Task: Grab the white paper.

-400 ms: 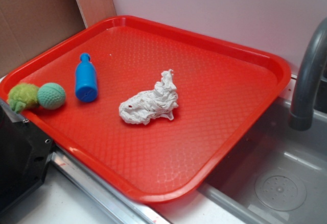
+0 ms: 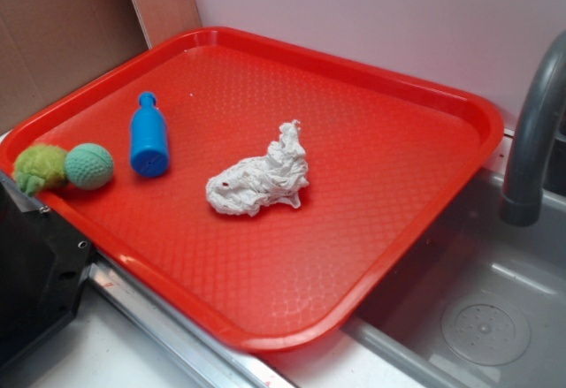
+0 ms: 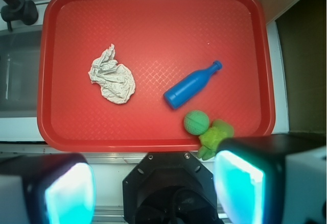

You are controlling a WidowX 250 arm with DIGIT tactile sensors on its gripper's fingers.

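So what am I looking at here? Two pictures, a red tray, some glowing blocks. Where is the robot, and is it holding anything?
Both pictures show one moment. One camera stands to the side; the other rides on the robot arm's wrist and looks straight down. The two glowing blocks at the bottom of the wrist picture are the fingers of the gripper, seen from very close. The jaws stand wide apart and hold nothing.

Below lies a red tray beside a sink with a grey faucet. On the tray are the white paper, a crumpled wad the arm is meant to grab, a blue toy bottle, a green knobbly ball and a fuzzy lime-green toy touching the ball. The paper lies untouched, apart from the others.
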